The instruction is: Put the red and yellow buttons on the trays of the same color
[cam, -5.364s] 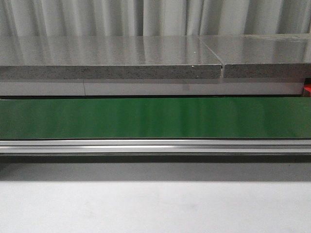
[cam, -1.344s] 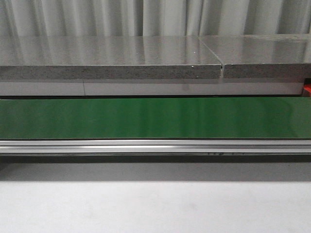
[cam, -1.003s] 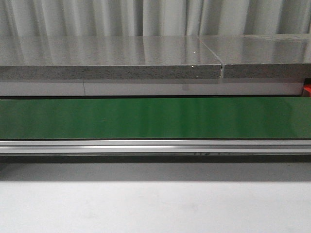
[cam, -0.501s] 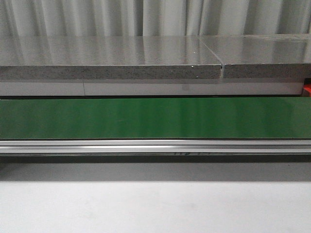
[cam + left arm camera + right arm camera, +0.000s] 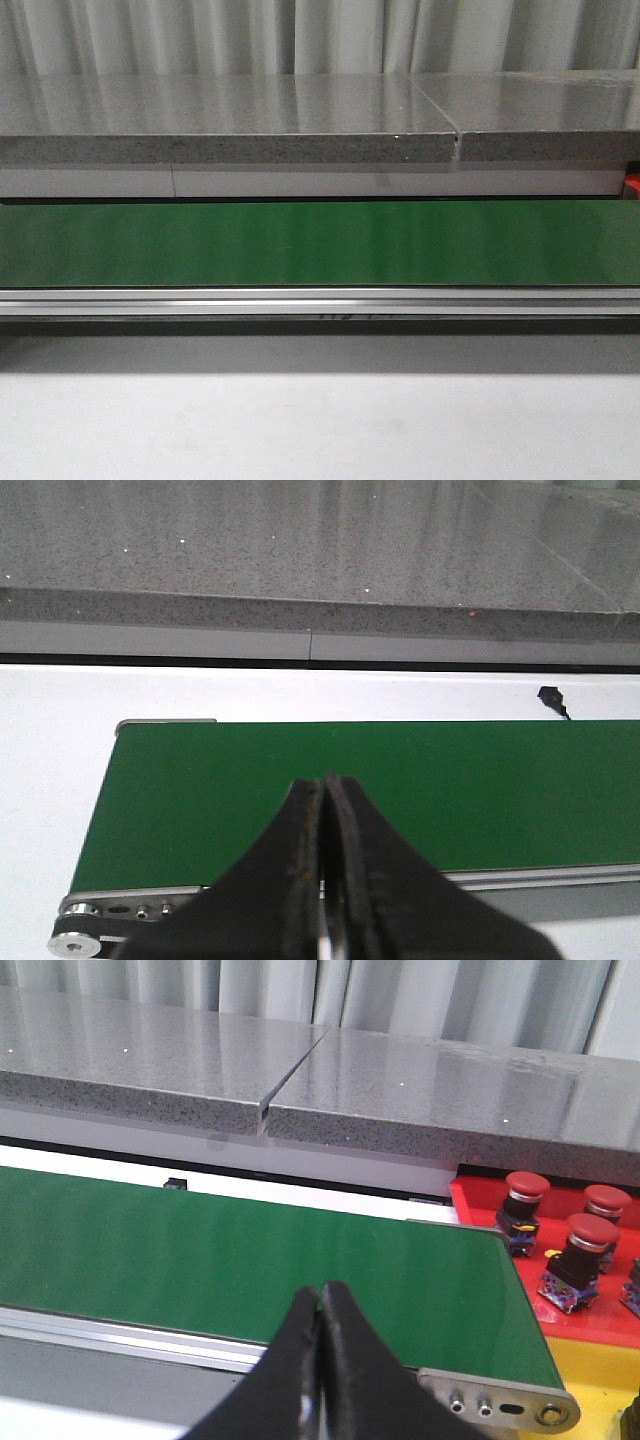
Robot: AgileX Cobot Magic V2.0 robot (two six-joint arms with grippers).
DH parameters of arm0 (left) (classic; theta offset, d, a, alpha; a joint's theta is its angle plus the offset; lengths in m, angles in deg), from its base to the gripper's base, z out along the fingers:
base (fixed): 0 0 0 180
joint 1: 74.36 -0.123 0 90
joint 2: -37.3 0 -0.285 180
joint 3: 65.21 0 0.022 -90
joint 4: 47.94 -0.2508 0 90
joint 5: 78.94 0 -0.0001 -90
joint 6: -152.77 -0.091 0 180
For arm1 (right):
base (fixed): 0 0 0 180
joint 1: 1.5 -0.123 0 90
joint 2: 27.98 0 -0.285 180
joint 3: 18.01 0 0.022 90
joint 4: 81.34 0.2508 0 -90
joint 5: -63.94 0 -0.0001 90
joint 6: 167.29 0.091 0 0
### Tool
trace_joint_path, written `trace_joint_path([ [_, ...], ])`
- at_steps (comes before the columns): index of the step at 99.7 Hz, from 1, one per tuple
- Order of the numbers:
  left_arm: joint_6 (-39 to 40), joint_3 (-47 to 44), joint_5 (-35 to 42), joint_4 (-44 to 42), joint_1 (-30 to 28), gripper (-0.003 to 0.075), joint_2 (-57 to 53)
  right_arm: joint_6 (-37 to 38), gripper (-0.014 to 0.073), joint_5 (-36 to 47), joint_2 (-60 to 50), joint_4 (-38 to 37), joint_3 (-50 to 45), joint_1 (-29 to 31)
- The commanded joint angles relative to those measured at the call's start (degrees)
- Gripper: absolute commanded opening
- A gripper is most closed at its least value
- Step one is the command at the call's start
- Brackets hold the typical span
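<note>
Still an unchanged green belt [image 5: 320,243] — left hand [image 5: 325,785] and right hand [image 5: 319,1295] both pressed together

A factory-like test cell: a green conveyor belt [image 5: 320,243] on an aluminium frame [image 5: 320,301], grey speckled stone slabs [image 5: 220,118], pleated grey curtain [image 5: 200,35].

No text, label, brand or number can be read in any view; the only trace of marking is a row of small dark characters just under the aluminium side rail [image 5: 360,315] of the green conveyor belt [image 5: 320,243] in the front view, too small and blurred to make out.
</note>
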Motion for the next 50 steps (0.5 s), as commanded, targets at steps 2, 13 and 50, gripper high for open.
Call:
trace_joint_path([
  [2, 0.1, 1.7, 4.2, 1.0, 0.4, -0.0019, 0.5, -0.1, -0.0068, 4.5, -1.0, -0.7, 0.5, -0.2],
  [13, 0.1, 1.7, 4.2, 1.0, 0.4, -0.0019, 0.5, -0.1, -0.0068, 4.5, -1.0, -0.7, 0.5, -0.2],
  [50, 0.1, 1.7, 4.2, 1.0, 0.4, -0.0019, 0.5, -0.1, -0.0068, 4.5, -1.0, -0.7, 0.5, -0.2],
])
